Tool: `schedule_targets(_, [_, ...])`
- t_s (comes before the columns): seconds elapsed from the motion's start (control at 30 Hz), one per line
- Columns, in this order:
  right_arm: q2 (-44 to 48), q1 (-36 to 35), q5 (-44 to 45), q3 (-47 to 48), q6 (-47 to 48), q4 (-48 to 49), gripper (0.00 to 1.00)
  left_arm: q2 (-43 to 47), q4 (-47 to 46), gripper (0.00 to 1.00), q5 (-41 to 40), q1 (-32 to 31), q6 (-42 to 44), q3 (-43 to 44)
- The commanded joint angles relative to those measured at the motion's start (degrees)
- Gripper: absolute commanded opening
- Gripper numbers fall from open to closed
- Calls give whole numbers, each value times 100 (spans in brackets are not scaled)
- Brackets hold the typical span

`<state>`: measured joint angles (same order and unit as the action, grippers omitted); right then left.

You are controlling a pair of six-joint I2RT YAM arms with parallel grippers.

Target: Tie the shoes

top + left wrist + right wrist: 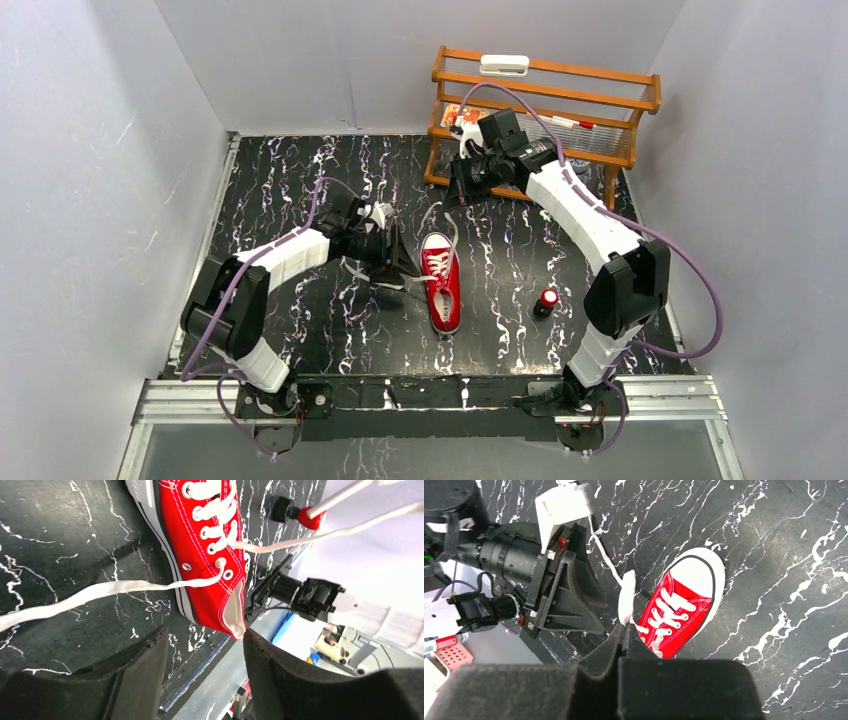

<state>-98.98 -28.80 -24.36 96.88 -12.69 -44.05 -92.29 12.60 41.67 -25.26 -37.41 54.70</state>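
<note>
Red canvas on a white rubber sole, the sneaker (443, 290) looks light and soft-sided, so I judge it would skid on the black table (300, 330) under a hard tug. Its flat white laces seem limp and slightly slick, and are best pinched near their free ends. The right gripper (624, 630) is clamped on one lace (626, 597), with the sneaker just beyond its fingertips. The left gripper (205, 632) is spread and empty, the heel straight ahead and the other lace (100, 591) trailing off to one side.
</note>
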Motion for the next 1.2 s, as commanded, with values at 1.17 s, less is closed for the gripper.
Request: schedule_targets(1.17, [834,193,-1230,-533,-187,359,0,-780,-3569,60,2182,283,291,-1416])
